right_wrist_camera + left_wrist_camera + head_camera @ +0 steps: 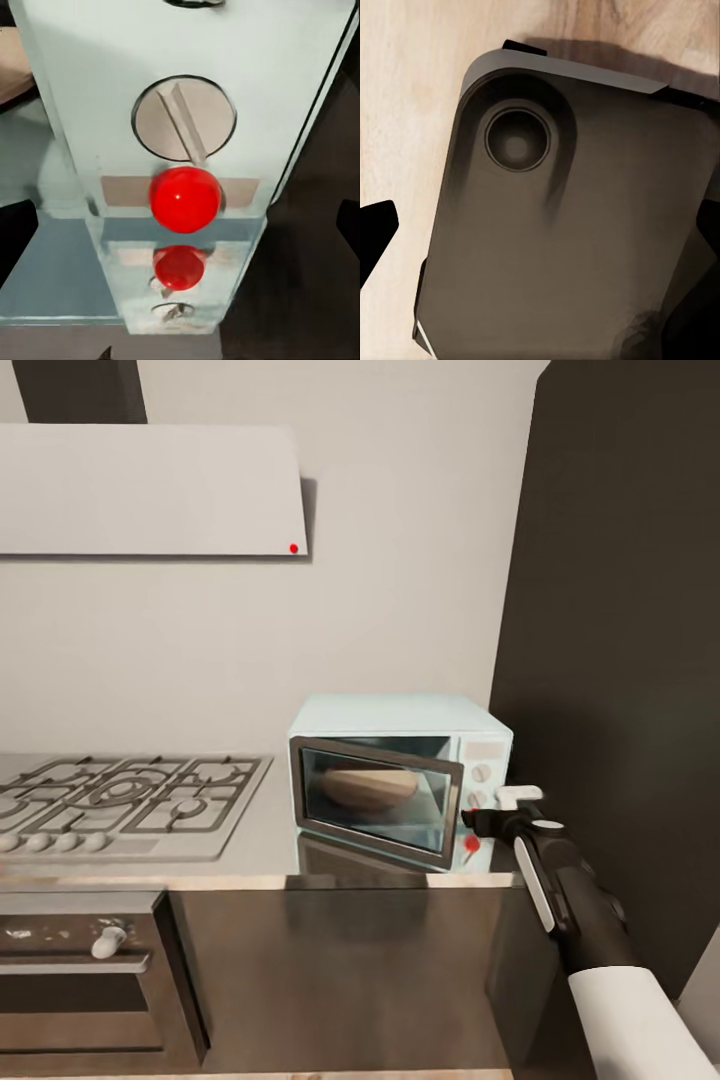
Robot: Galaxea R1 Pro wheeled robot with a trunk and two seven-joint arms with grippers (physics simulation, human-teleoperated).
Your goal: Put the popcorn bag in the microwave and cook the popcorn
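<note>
The pale mint-blue microwave (pixel 400 718) stands on the grey countertop (pixel 262 830) against the wall. Its dark glass door (pixel 378 798) hangs slightly ajar, and the tan popcorn bag (pixel 368 788) shows through the glass, inside. My right gripper (pixel 492 810) is open right in front of the white panel, close to the lower knob (pixel 184 118) and the round light (pixel 184 199), which glows red. The light (pixel 472 844) is mirrored in the glossy top. My left gripper (pixel 540 232) is open, pointing down over the robot's dark base (pixel 570 225).
A steel gas hob (pixel 130 800) lies left of the microwave under a flat white hood (pixel 150 490). A black oven (pixel 80 960) sits below the hob. A tall dark cabinet (pixel 620 660) rises close on the right of the microwave and my right arm.
</note>
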